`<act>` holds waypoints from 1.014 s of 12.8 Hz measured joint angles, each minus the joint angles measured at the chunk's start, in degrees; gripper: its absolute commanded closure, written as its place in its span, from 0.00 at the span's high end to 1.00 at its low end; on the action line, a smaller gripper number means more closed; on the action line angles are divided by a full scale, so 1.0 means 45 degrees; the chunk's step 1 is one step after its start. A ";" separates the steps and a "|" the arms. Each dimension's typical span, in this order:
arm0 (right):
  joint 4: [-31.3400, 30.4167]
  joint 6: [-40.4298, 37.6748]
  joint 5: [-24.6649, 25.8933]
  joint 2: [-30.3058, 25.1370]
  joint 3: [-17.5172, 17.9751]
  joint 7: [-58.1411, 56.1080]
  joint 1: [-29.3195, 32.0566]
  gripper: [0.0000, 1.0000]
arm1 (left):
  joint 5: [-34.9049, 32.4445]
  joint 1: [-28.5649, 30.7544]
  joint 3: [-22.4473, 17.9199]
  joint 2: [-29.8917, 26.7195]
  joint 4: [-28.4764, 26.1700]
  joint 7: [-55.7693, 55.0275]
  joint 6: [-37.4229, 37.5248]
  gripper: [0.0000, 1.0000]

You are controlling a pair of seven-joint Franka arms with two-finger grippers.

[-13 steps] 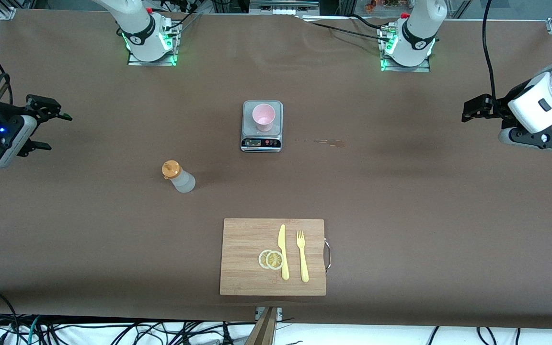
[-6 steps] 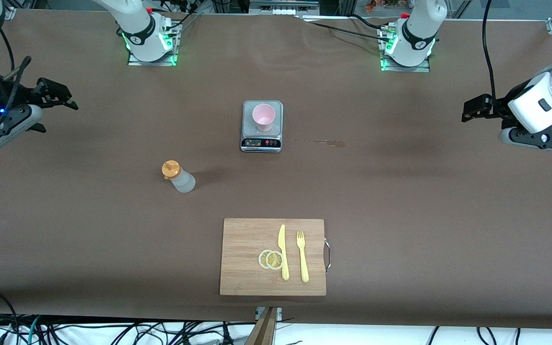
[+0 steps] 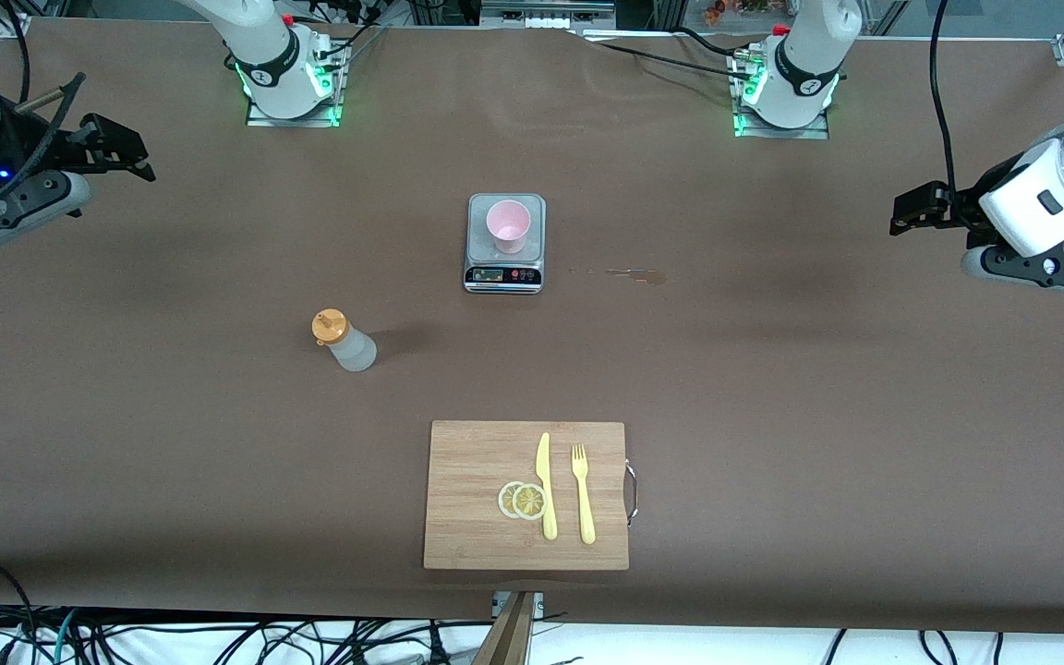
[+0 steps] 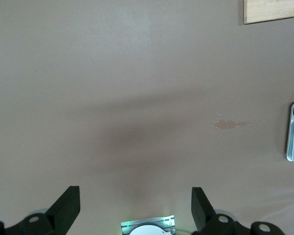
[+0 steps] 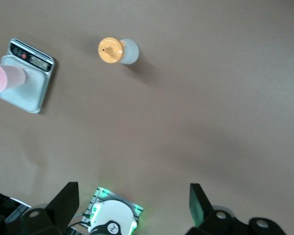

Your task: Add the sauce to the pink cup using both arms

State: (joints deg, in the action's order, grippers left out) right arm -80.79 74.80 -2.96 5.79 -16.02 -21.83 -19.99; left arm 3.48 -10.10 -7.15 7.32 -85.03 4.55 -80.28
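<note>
The sauce bottle (image 3: pixel 344 340), whitish with an orange cap, stands on the brown table, nearer to the front camera than the scale and toward the right arm's end. It also shows in the right wrist view (image 5: pixel 118 51). The pink cup (image 3: pixel 507 224) stands upright on the grey scale (image 3: pixel 504 272); both show in the right wrist view, cup (image 5: pixel 5 77) and scale (image 5: pixel 27 95). My right gripper (image 3: pixel 130 155) (image 5: pixel 132 205) is open and empty, over the table's right-arm end. My left gripper (image 3: pixel 906 211) (image 4: pixel 134 208) is open and empty, waiting over the left-arm end.
A wooden cutting board (image 3: pixel 472 462) with a yellow knife (image 3: pixel 546 485), a yellow fork (image 3: pixel 582 494) and lemon slices (image 3: pixel 523 500) lies near the front edge. A small brown stain (image 3: pixel 634 273) marks the table beside the scale, also in the left wrist view (image 4: pixel 230 125).
My right gripper has swung toward the robots' edge of the table, still open and empty. The left arm, bottle and cup have not moved.
</note>
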 measured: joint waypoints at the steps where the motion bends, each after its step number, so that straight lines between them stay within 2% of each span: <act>1: 0.0003 0.0039 0.0093 0.0008 -0.0003 0.0005 0.0017 1.00 | 0.0000 0.0000 0.0000 0.0000 0.0000 0.0000 0.0000 1.00; 5: -0.0070 0.0558 -0.0107 0.0164 -0.0268 0.0049 0.0149 1.00 | 0.0000 0.0000 0.0000 0.0000 0.0000 0.0000 0.0000 1.00; 9: -0.0068 0.0574 -0.0199 0.0132 -0.0157 0.2983 0.0118 1.00 | 0.0000 -0.0001 0.0000 0.0000 0.0011 0.0000 0.0000 1.00; 13: -0.0065 0.0630 -0.0202 0.0128 -0.0102 0.3639 0.0095 1.00 | 0.0000 -0.0001 0.0000 0.0000 0.0107 0.0000 0.0000 1.00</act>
State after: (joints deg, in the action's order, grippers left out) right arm -81.09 77.63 -3.87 6.37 -16.48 -5.46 -19.56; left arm 3.48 -10.10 -7.15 7.32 -84.54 4.55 -80.28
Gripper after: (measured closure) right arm 0.000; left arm 0.000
